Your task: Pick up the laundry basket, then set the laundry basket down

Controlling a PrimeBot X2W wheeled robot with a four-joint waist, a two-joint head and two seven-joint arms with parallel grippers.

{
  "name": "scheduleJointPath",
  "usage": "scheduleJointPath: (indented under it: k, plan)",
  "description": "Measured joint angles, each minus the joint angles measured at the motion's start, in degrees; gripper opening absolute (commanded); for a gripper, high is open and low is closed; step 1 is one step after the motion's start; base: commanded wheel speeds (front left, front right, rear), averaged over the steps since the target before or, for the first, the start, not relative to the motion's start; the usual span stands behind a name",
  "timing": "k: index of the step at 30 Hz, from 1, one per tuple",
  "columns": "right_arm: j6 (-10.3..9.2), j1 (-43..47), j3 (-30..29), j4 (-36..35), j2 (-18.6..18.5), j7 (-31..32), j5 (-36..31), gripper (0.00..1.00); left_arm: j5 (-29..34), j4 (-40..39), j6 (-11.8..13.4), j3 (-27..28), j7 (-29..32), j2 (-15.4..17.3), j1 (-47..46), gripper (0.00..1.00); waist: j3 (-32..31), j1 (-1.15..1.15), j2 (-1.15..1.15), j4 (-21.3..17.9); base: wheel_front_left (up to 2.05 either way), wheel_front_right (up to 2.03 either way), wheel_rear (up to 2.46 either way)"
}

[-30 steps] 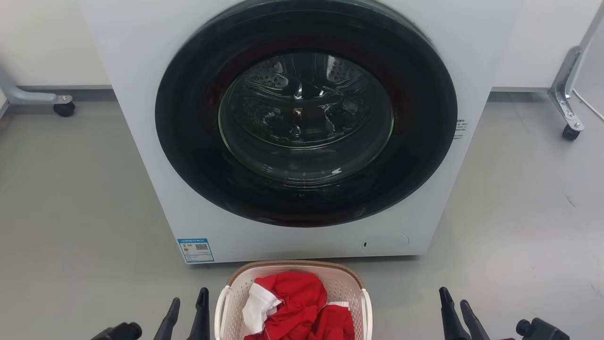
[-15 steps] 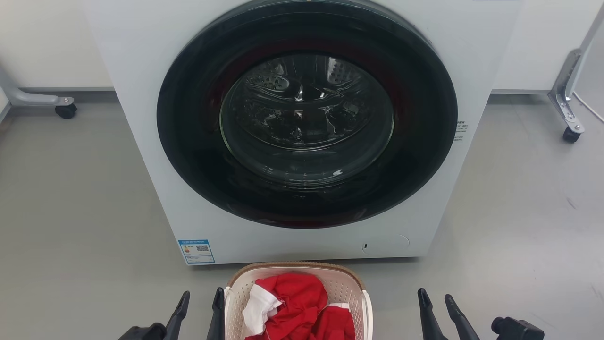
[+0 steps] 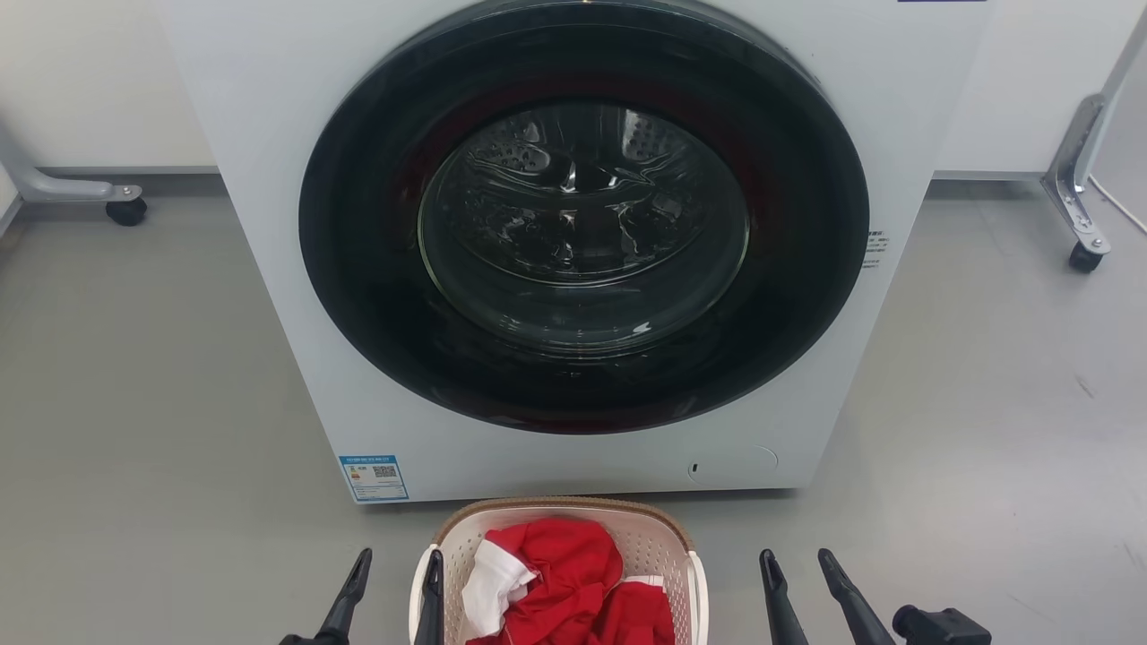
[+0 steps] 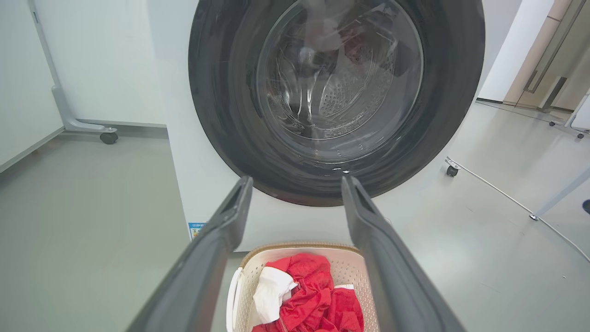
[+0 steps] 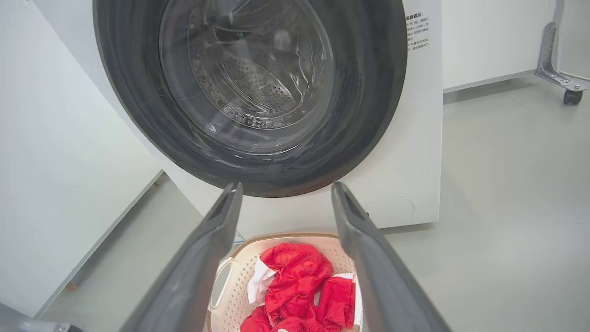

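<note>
Blue QR-code label (image 3: 373, 477) on washer (image 3: 269, 224) behind laundry basket (image 3: 560, 503), print illegible

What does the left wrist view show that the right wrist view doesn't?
Left wrist view: a tan door off to the side. Right wrist view: printed text on the washer's front. Both: the washer door, the basket holding red clothes, and each arm's own open fingers, left gripper and right gripper.
</note>
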Motion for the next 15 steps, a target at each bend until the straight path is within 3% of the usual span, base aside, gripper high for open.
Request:
scheduleJointPath:
  k: [15]
  plan:
    - [-1.53,0.3,0.0,-1.9,0.0,-2.3,-7.9,1.00,6.8,-2.2,1.4,-0.2,-2.2,-0.4,1.1,1.00,0.1,0.00,0.00,0.0,0.00,0.00,0.00]
